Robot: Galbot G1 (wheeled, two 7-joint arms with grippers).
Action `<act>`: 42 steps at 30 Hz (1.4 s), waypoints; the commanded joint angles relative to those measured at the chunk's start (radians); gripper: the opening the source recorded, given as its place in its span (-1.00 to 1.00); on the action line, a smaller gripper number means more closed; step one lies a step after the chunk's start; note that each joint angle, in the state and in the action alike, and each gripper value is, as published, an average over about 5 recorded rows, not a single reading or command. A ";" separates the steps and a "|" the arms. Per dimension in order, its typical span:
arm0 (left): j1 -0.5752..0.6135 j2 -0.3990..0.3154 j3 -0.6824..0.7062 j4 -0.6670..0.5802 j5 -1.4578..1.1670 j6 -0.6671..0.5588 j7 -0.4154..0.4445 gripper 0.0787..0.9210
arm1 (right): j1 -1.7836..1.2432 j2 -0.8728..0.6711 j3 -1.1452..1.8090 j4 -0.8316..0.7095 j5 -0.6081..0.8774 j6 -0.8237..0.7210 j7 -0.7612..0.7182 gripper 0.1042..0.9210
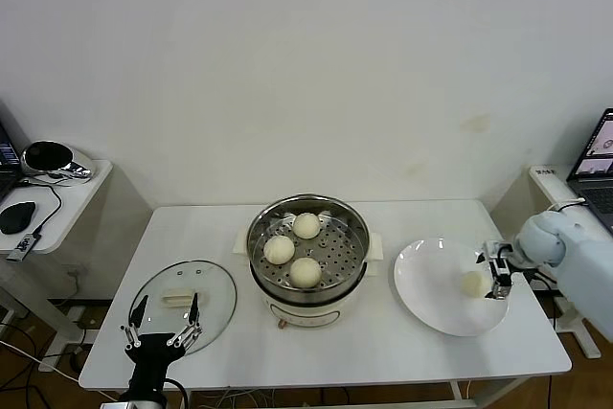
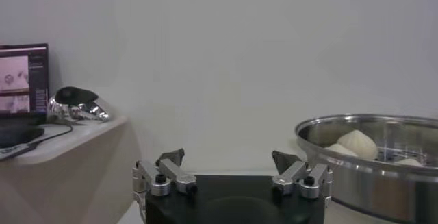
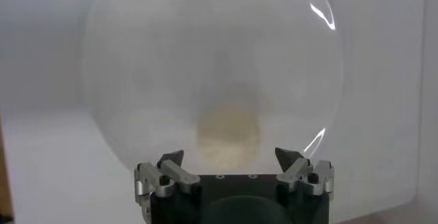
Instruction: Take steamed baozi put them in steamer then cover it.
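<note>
Head view: right gripper (image 1: 497, 278) fingers wide, last baozi (image 1: 471, 284) just beside, on plate (image 1: 431, 304).

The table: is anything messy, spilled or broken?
Nothing stands out. Three baozi sit neatly in the steamer, and a fourth bun waits on the white plate by the open right gripper. The glass lid lies flat near the open left gripper. No spills.
</note>
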 commanded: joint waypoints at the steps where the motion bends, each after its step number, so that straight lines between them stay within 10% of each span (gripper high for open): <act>1: 0.001 -0.001 -0.003 0.005 -0.002 0.000 0.000 0.77 | -0.025 0.078 0.030 -0.104 -0.052 0.002 0.010 0.76; 21: -0.003 -0.003 0.004 -0.001 -0.001 0.000 0.000 0.77 | 0.186 -0.070 -0.154 0.090 0.134 -0.081 -0.030 0.20; 42: -0.039 0.011 0.034 0.020 -0.003 0.005 -0.001 0.77 | 1.124 0.098 -0.925 0.535 0.952 -0.488 0.204 0.23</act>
